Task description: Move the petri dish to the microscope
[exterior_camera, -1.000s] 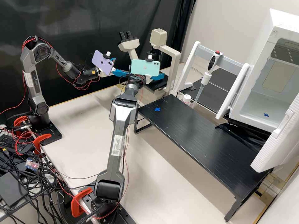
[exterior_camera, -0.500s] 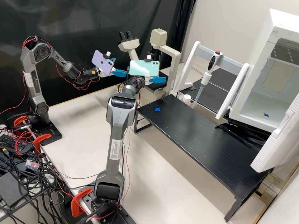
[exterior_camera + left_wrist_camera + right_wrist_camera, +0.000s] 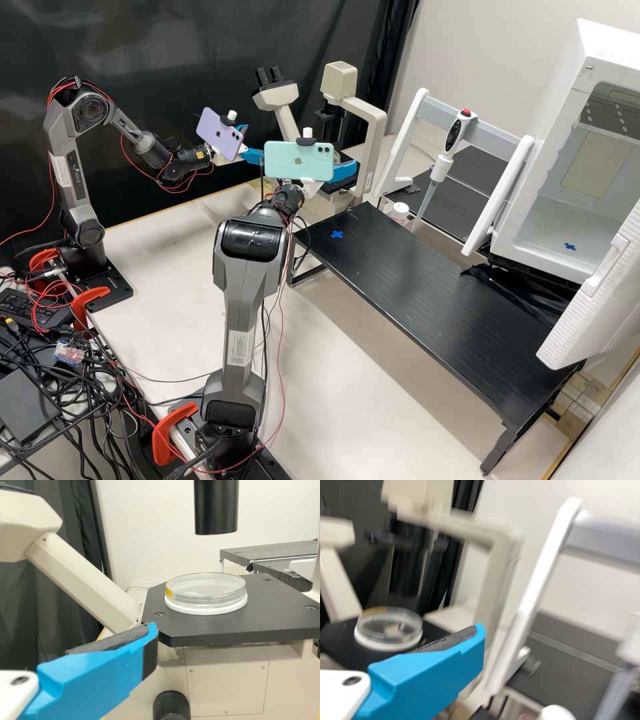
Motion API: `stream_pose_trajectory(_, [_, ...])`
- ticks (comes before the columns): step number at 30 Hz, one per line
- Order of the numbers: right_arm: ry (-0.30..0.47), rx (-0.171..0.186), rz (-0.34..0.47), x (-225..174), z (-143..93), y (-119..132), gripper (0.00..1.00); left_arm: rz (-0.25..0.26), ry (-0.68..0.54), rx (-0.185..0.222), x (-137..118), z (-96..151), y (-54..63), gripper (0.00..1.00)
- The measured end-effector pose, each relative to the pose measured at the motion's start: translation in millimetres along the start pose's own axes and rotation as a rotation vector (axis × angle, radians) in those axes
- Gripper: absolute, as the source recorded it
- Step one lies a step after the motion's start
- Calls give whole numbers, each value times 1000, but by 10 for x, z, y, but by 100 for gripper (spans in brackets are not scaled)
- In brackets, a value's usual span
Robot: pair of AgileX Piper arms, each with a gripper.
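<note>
Left gripper [image 3: 257, 143], under the purple phone, stays open at the microscope's left. Right gripper [image 3: 343, 171], partly behind the green phone, is open beside the microscope [image 3: 373, 143]. The clear petri dish [image 3: 206, 587], with a white base and a yellow mark, lies flat on the black stage [image 3: 220, 630], below a black cylinder [image 3: 216, 505]. In that left wrist view, left gripper [image 3: 151, 645] has a bare dark pad, apart from the dish. The right wrist view has the petri dish [image 3: 388, 629] beyond right gripper [image 3: 479, 640], with nothing against its pad.
Right of the microscope are a white rack [image 3: 417, 120] holding a pipette [image 3: 440, 167], and a white-capped container [image 3: 400, 211]. A black raised bench [image 3: 427, 287] runs towards the open white incubator [image 3: 553, 220]. Cables lie at the lower left.
The right arm has drawn back, its elbow lower and its green phone shifted left and down from the microscope. The left arm holds its pose.
</note>
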Motion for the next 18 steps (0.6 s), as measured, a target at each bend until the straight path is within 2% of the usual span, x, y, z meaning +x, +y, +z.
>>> stream_pose_trajectory(3, [36, -25, 85, -294, 52, 114, 100, 0, 0, 0, 0, 0, 0, 100])
stream_pose_trajectory(4, [48, -24, 120, -373, 57, 165, 100, 0, 0, 0, 0, 0, 0, 100])
stream_pose_trajectory(9, [50, -50, 222, -723, 222, 254, 100, 0, 0, 0, 0, 0, 0, 100])
stream_pose_trajectory(13, [27, -70, 269, -932, 366, 296, 100, 0, 0, 0, 0, 0, 0, 100])
stream_pose_trajectory(16, [-2, -90, 272, -1054, 497, 310, 100, 0, 0, 0, 0, 0, 0, 100])
stream_pose_trajectory(18, [-7, -80, 276, -1119, 593, 338, 100, 0, 0, 0, 0, 0, 0, 100])
